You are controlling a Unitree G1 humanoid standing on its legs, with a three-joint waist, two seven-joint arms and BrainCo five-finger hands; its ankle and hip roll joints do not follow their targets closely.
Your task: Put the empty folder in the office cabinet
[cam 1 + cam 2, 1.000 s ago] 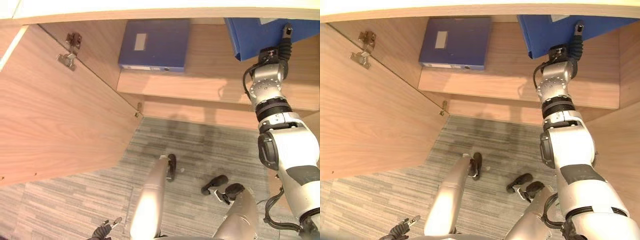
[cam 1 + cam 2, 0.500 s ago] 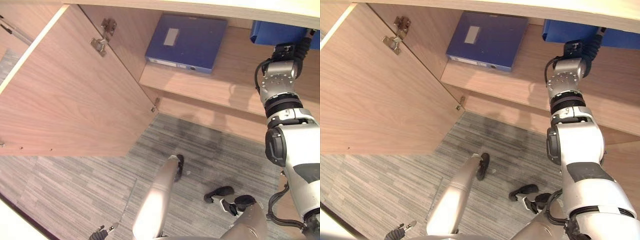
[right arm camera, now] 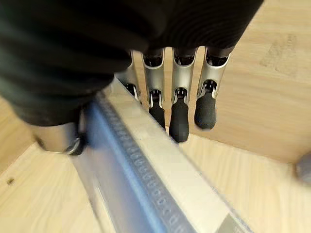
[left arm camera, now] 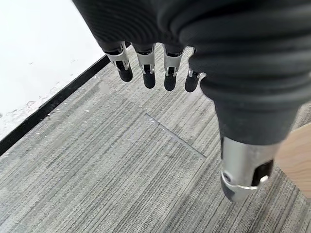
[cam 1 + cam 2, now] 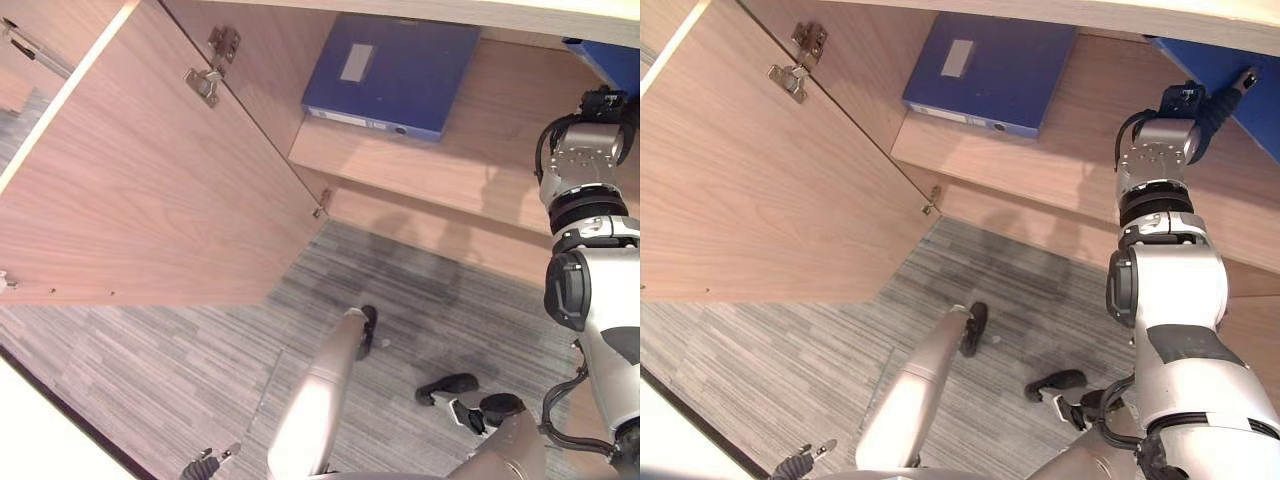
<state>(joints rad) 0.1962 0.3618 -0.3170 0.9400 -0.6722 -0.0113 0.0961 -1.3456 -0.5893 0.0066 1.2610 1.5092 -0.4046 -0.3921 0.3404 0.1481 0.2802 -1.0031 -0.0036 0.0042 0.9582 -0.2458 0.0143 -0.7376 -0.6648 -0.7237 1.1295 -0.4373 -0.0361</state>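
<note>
We are placing: our right hand (image 3: 177, 104) pinches the empty folder (image 5: 1220, 75) over the cabinet shelf (image 5: 1080, 150), right of the lying binder (image 5: 990, 70). Next, lower and release. Left hand (image 4: 155, 73) hangs relaxed.

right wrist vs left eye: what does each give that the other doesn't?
Right wrist view adds the grasp: the right robot hand has its fingers along one face of the held blue folder and its thumb on the other, pinching it near the edge. Left eye view adds the layout: a second blue folder lying flat on the cabinet shelf, the open cabinet door and the grey carpet. Both show the held blue folder and the wooden cabinet interior.
</note>
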